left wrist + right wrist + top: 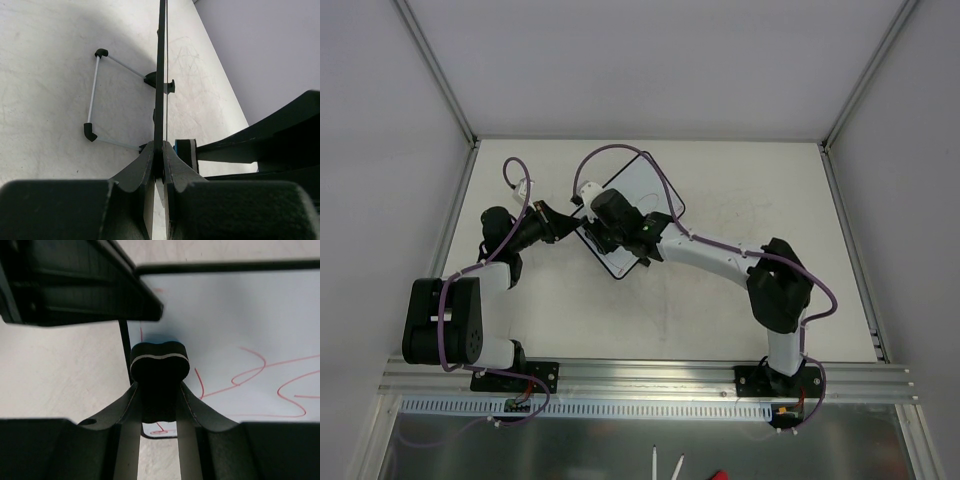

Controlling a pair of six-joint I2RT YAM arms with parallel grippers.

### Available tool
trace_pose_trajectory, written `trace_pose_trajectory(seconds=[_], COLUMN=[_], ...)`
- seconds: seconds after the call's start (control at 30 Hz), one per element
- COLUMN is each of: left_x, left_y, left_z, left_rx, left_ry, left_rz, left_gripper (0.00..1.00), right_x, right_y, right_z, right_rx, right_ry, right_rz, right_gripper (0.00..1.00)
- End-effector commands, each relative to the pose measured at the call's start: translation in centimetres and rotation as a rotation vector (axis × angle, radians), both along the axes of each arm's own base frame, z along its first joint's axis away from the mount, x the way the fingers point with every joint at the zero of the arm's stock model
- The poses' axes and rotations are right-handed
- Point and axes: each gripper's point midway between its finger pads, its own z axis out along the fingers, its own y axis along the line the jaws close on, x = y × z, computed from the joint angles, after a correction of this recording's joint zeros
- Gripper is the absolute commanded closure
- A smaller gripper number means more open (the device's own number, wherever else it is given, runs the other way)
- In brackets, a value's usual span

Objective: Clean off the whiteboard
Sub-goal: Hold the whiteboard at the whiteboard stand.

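The whiteboard (pixel 648 185) lies at the table's middle, partly under my right arm. In the right wrist view its white face (pixel 240 310) carries red scribbles (pixel 250 375). My right gripper (pixel 159 386) is shut on the small black eraser (pixel 160 362), which rests against the board near its left edge. My left gripper (pixel 162 152) is shut on the board's thin black edge (pixel 161 75), seen edge-on. In the top view the left gripper (pixel 570 222) pinches the board's left corner, with the right gripper (pixel 598 212) just beside it. The eraser (pixel 186 152) shows close to my left fingers.
The board's wire stand with black feet (pixel 95 90) rests on the table behind the board. Grey walls and metal frame posts (pixel 440 70) enclose the table. My right arm's elbow (pixel 778 285) stands at the right. My left gripper's body (pixel 75 285) fills the right wrist view's upper left.
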Motion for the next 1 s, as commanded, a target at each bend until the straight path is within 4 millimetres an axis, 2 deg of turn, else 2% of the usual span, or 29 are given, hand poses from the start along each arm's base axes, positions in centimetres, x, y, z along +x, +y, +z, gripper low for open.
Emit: trace_pose_trajectory(seconds=[0.0, 0.23, 0.53, 0.77, 0.97], left_x=[0.7, 0.6, 0.6, 0.6, 0.6], left_y=[-0.5, -0.5, -0.4, -0.4, -0.4], left_z=[2.6, 2.7, 2.7, 2.7, 2.7], left_rx=[0.016, 0.019, 0.019, 0.021, 0.022], left_ry=[-0.126, -0.13, -0.13, -0.127, -0.124], left_rz=[-0.038, -0.039, -0.036, -0.037, -0.034], left_gripper=[1.0, 1.0, 1.0, 1.0, 1.0], right_x=[0.4, 0.5, 1.2, 1.1, 0.5], right_y=[1.5, 2.9, 2.8, 2.0, 0.4], right_z=[1.2, 1.2, 0.6, -0.6, -1.6], right_rx=[0.009, 0.004, -0.041, -0.104, -0.152], right_ry=[-0.014, -0.004, -0.007, 0.005, 0.012], right_rz=[0.027, 0.048, 0.027, 0.019, 0.012], right_gripper=[1.0, 1.0, 1.0, 1.0, 1.0])
